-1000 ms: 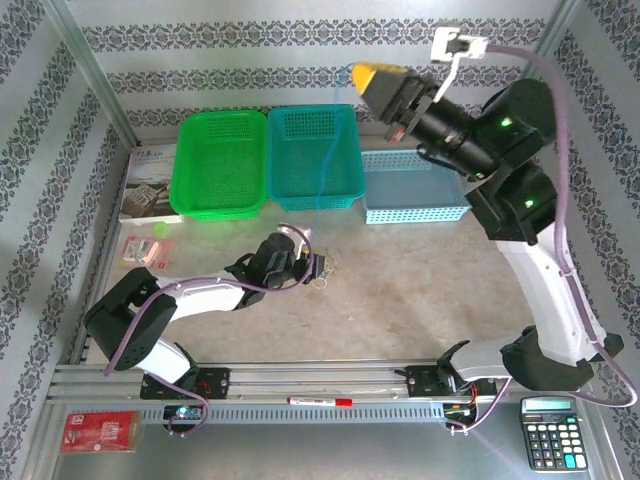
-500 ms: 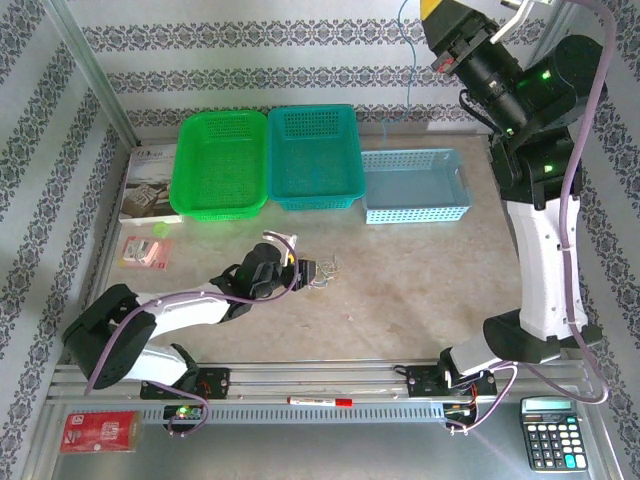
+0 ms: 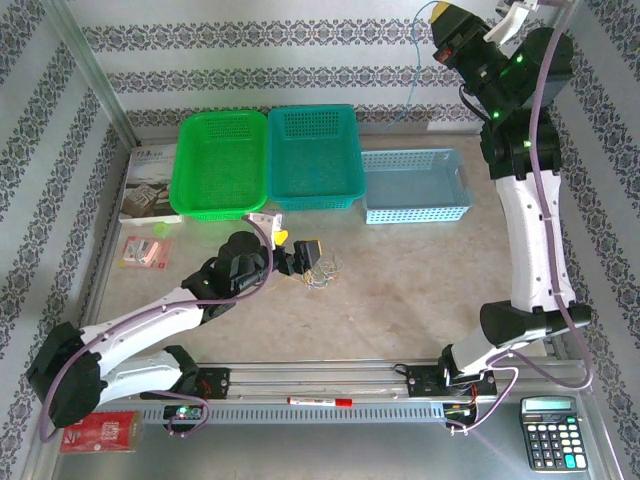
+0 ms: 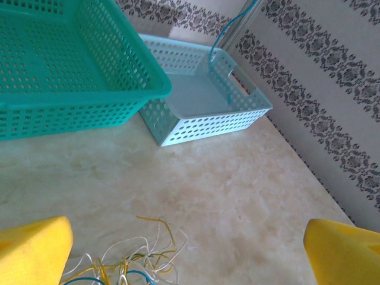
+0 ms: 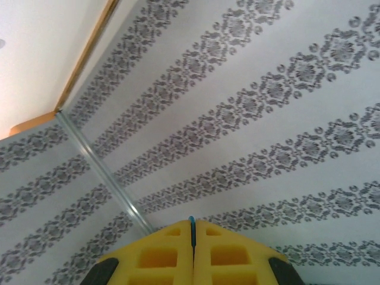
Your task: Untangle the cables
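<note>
**Left tool** point(image 3: 297, 246): the jaws are now spread to full width and grip nothing. A second ago they stood half closed at the tangle. Its yellow pads point(image 4: 32, 249) stand either side of the tangle point(image 4: 127, 261). The tangle lies loose on the tabletop point(image 4: 237, 190), well in front of the pale blue basket point(image 3: 415, 212) and off to its left. White, yellow-green and at least one blue strand remain crossed over each other there.

**Right tool** point(image 3: 447, 22): the pads are pressed together, pinching a single blue wire point(image 3: 412, 75). The arm has swung from the basket's left to a high position above and behind its far rim. The wire hangs down from the tool with its free end at that rim. Whether it touches the basket cannot be told.

**Finding:** the blue wire is clear of the tangle, and no strand links the two. The left tool's release fits that, since the bundle no longer needs holding down for this pull.

**Judgement:** one strand is separated but not yet deposited, and the basket beneath it looks the likely drop point. The rest of the tangle is unsorted, so the task is at an early to middle stage.
</note>
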You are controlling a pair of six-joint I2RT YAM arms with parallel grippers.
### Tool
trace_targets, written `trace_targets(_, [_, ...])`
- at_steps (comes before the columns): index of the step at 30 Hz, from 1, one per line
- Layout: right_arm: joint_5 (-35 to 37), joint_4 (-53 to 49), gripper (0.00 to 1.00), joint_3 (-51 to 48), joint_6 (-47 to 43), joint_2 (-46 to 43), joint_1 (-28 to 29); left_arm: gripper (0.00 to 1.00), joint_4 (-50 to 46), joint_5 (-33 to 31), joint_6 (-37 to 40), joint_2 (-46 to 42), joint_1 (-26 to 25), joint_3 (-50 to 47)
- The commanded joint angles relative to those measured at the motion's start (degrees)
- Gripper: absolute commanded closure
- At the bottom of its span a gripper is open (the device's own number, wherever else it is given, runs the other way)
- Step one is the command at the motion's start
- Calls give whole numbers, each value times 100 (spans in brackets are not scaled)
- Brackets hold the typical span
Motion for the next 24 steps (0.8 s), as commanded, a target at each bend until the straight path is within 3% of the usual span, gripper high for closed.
trace_targets(1, [92, 290, 100, -59, -138, 159, -161, 0, -604, -165, -83, -200, -48, 201])
trace_targets(9, [123, 523, 100, -778, -256, 412, -402, 0, -857, -233, -42, -257, -48, 431])
trace_targets(18, [404, 1632, 100, -3477, -494, 599, -385, 0, -1106, -187, 2, -185, -48, 714])
trace_targets(24, [445, 1652, 100, -4028, -857, 1192, -478, 0, -1276, -222, -10, -228, -48, 660])
